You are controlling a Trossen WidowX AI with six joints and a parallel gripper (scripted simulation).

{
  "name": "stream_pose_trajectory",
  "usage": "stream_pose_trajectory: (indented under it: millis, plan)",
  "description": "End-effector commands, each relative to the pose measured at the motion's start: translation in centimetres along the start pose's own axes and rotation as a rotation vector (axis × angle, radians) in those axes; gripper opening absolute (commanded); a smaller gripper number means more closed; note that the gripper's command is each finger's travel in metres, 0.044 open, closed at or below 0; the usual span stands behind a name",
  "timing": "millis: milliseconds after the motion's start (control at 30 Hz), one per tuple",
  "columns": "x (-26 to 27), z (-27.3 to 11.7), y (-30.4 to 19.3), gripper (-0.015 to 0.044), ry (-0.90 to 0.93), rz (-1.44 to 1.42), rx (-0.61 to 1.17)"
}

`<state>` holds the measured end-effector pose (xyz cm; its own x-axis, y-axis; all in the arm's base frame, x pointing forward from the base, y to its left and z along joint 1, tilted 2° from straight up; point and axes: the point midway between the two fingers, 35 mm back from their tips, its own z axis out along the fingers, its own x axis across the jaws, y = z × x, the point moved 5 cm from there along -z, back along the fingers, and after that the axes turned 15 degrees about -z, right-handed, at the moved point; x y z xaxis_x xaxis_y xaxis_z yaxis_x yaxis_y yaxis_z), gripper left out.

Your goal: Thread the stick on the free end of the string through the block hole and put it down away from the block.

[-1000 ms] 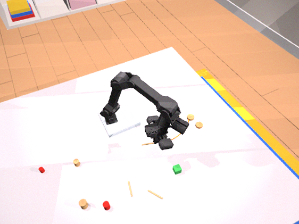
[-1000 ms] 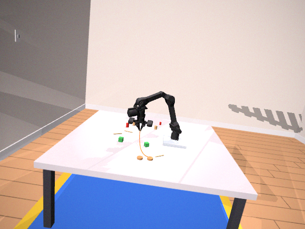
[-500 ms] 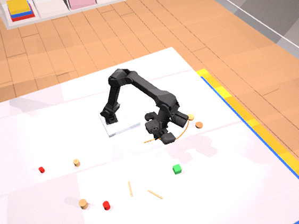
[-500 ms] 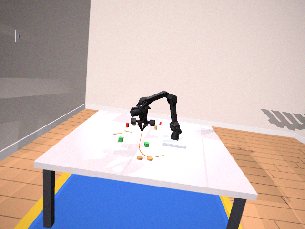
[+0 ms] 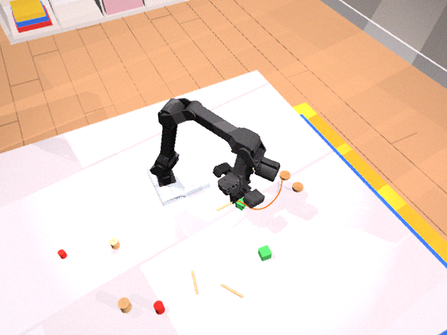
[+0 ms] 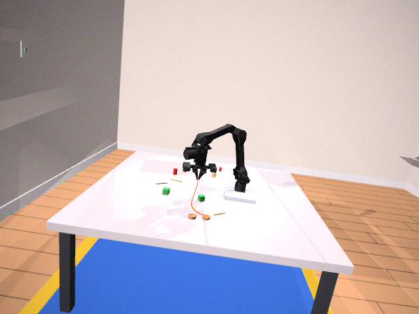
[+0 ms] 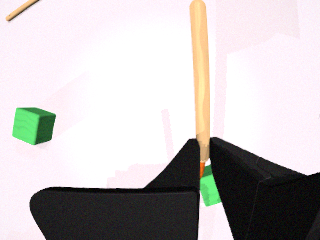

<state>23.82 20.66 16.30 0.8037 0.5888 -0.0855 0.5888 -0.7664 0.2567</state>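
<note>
My gripper (image 5: 233, 202) (image 6: 198, 178) (image 7: 202, 146) is shut on the stick (image 5: 224, 206) (image 7: 201, 75) near its string end, above the table. The stick points away from the fingers. The orange string (image 5: 261, 208) (image 6: 192, 201) (image 7: 202, 169) hangs from it in a curve to a round button (image 5: 284, 175) (image 6: 205, 217). One green cube (image 5: 241, 204) (image 6: 201, 197) (image 7: 211, 191) shows below and partly behind the fingers. A second green cube (image 5: 264, 253) (image 6: 165, 191) (image 7: 34, 126) stands farther off. I cannot make out a hole in any block.
Another round button (image 5: 297, 187) (image 6: 192, 216) lies beside the string's button. Loose sticks (image 5: 194, 282) (image 5: 232, 291) (image 6: 218, 213) lie around. Two red cylinders (image 5: 62, 254) (image 5: 159, 307) and two small wooden pieces (image 5: 114, 243) (image 5: 124, 305) stand on the far side.
</note>
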Motion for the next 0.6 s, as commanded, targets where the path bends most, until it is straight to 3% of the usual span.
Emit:
stream_pose_trajectory:
  millis: [0, 567]
  plan:
    - [-0.4, -0.3, -0.3, 0.0, 0.016, -0.035, 0.005]
    - [-2.1, -1.0, -1.9, 0.0, 0.069, -0.225, 0.006]
